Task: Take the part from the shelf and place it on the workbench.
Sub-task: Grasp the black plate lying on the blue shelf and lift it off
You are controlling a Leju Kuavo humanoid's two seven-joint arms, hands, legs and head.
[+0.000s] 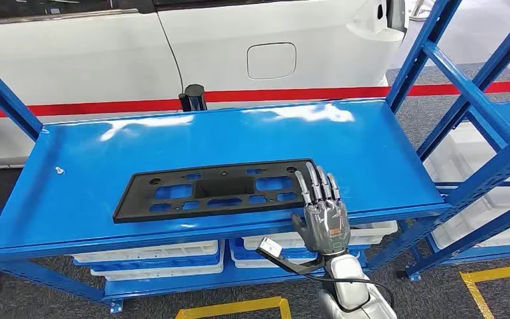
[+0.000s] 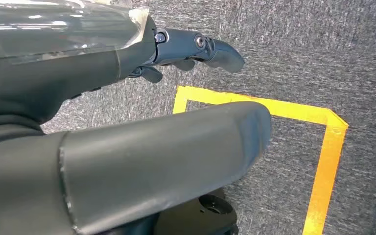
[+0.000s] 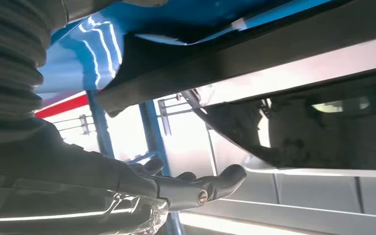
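The part is a long black plastic plate with several cut-outs (image 1: 219, 189), lying flat near the front of the blue shelf top (image 1: 372, 146). My right hand (image 1: 324, 212) reaches up over the shelf's front edge at the plate's right end. Its fingers (image 1: 319, 186) are stretched out straight and lie over that end, and nothing is gripped. In the right wrist view those fingers (image 3: 196, 188) are extended beside the blue shelf (image 3: 85, 58). My left hand (image 2: 78, 73) hangs over grey carpet, fingers apart and empty.
A white car (image 1: 239, 46) stands close behind the shelf. White bins (image 1: 159, 256) fill the lower level. A second blue rack (image 1: 491, 133) stands to the right. Yellow tape (image 1: 239, 307) marks the floor in front. A small black post (image 1: 192, 98) sits at the shelf's back edge.
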